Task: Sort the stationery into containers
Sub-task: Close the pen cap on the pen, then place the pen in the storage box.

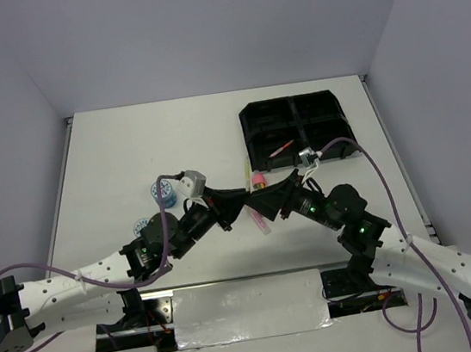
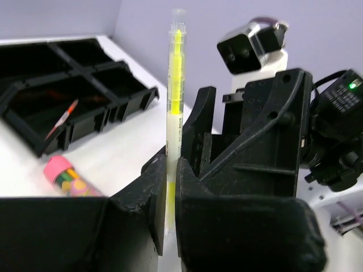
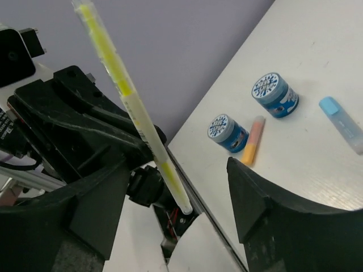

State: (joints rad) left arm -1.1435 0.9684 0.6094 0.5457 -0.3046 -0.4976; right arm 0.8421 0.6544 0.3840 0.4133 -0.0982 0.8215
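1. The thin yellow translucent pen [image 2: 174,113] stands upright above the middle of the tabletop [image 1: 127,147], clamped low down by the left end effector [image 2: 170,187].
2. The right end effector [image 3: 170,181] is spread apart at the pen, probably for a handover toward the black four-compartment plastic tray [image 1: 247,131] at the far right.

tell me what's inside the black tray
One thin orange pen lies in the black tray's near-left compartment, as the top view shows it. No other item shows inside, but the right wrist camera covers its near-right corner.
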